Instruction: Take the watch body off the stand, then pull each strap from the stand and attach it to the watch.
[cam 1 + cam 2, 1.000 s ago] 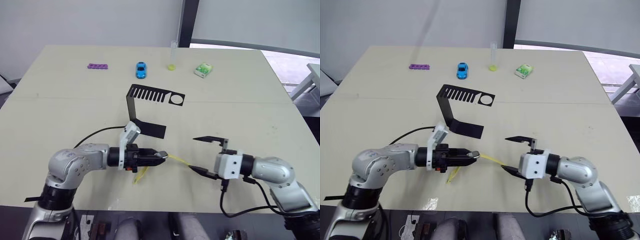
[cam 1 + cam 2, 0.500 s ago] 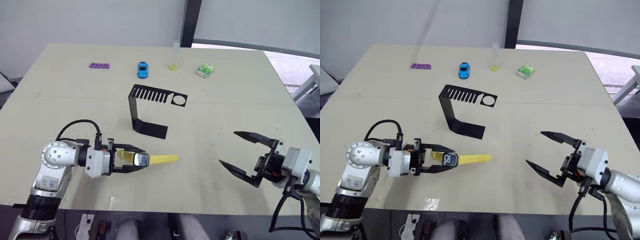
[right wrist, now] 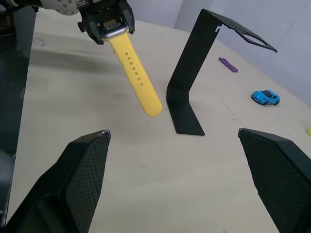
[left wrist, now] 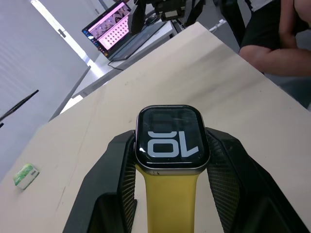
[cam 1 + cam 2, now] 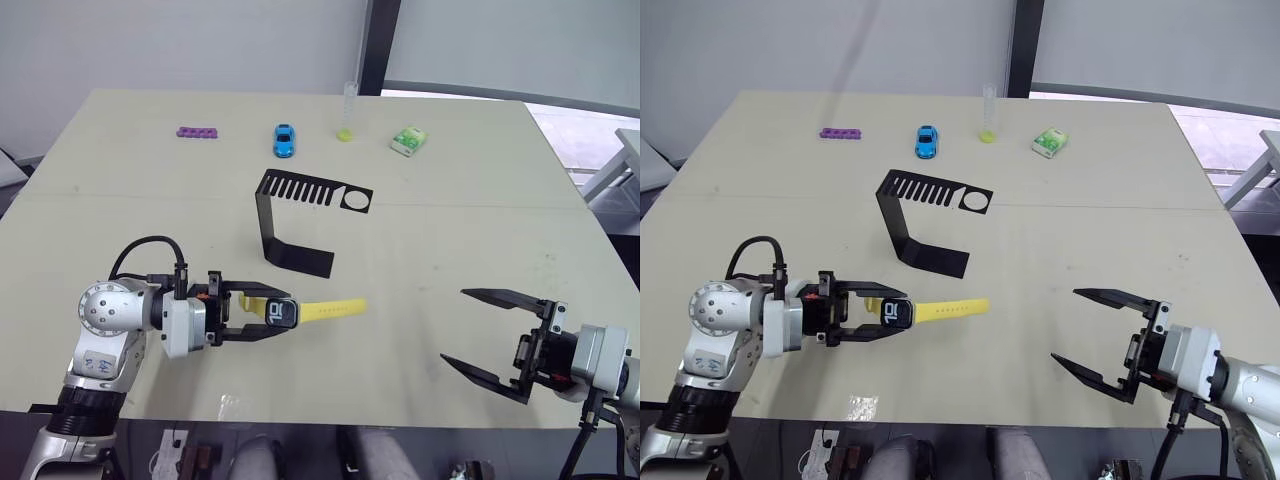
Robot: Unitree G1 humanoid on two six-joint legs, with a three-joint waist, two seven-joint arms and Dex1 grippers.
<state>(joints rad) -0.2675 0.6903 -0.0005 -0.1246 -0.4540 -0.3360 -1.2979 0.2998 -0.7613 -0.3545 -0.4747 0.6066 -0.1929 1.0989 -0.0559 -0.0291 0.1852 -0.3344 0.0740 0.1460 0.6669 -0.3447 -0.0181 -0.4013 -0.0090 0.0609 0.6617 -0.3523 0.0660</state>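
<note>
My left gripper (image 5: 279,314) is shut on the watch body (image 5: 281,312), a dark case with light digits, held well above the table near its front left. One yellow strap (image 5: 335,308) sticks out from the case toward the right. A second yellow strap (image 4: 167,196) runs from the case back between my left fingers (image 4: 111,170). The black stand (image 5: 298,225) sits on the table behind the watch, and I see nothing on its slotted top plate. My right gripper (image 5: 456,325) hangs wide open at the front right, apart from the strap's tip and holding nothing.
Along the table's far side stand a purple bar (image 5: 193,132), a blue toy car (image 5: 284,140), a clear tube with a yellow bottom (image 5: 347,112) and a green-white packet (image 5: 407,140). The table's front edge runs just below both grippers.
A second ago my right gripper was at the strap's end beside the left one; it has drawn away to the right. The left gripper has turned the watch face up and shifted slightly left.
</note>
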